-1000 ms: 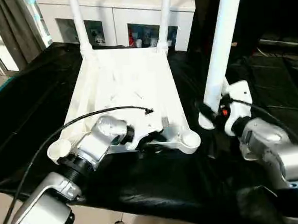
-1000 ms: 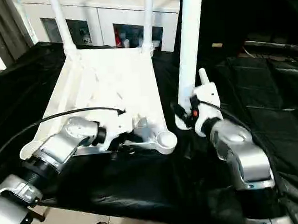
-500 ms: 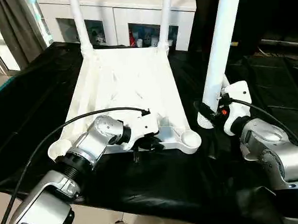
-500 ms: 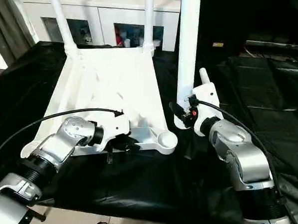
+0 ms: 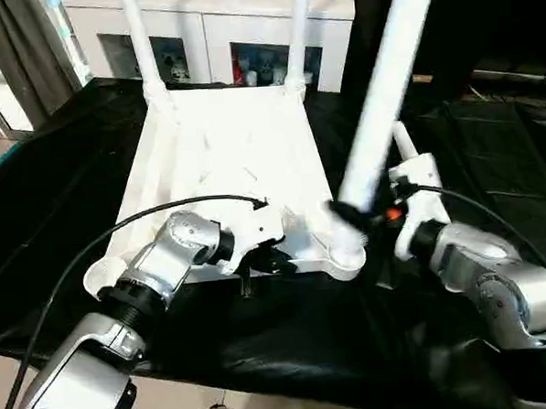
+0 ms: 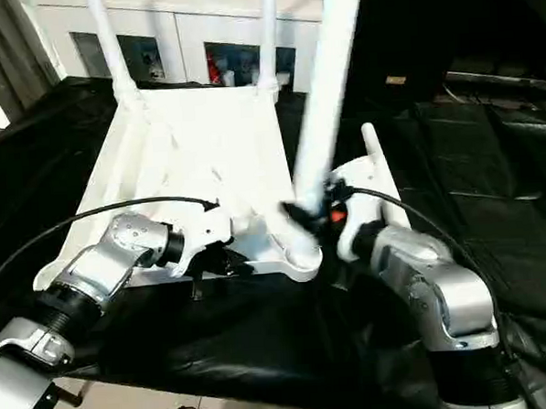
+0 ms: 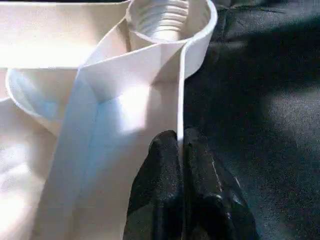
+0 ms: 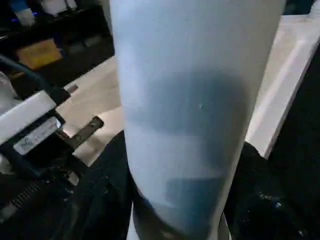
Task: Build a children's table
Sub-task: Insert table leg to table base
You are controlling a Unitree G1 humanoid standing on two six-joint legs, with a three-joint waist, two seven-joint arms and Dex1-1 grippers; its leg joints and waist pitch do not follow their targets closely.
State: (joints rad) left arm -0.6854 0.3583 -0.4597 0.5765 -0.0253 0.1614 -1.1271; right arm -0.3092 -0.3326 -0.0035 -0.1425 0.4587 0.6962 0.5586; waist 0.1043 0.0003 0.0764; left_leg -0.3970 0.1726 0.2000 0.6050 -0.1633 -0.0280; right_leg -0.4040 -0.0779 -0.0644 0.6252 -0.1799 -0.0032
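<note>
The white tabletop [image 5: 224, 152] lies underside up on the black cloth. Two white legs [image 5: 141, 46] [image 5: 298, 38] stand upright in its far corner sockets. My right gripper [image 5: 351, 217] is shut on a third leg [image 5: 377, 98] near its lower end. That leg leans to the right, and its foot sits at the near right corner socket [image 7: 167, 15]. Close up, the leg [image 8: 195, 110] fills the space between my right fingers. My left gripper [image 7: 181, 145] is shut on the thin near rim [image 7: 180, 90] of the tabletop, just left of that socket. The near left socket [image 5: 101, 278] stands open.
A white glass-door cabinet [image 5: 218, 24] stands behind the table, and a grey curtain [image 5: 26, 43] hangs at the far left. Black cloth [image 5: 289, 341] covers the work surface up to its front edge. A black cable [image 5: 75, 270] arcs over my left forearm.
My right gripper has swung the leg left and tilted it, bringing its foot from the cloth to the near right socket. My left gripper has closed on the near rim.
</note>
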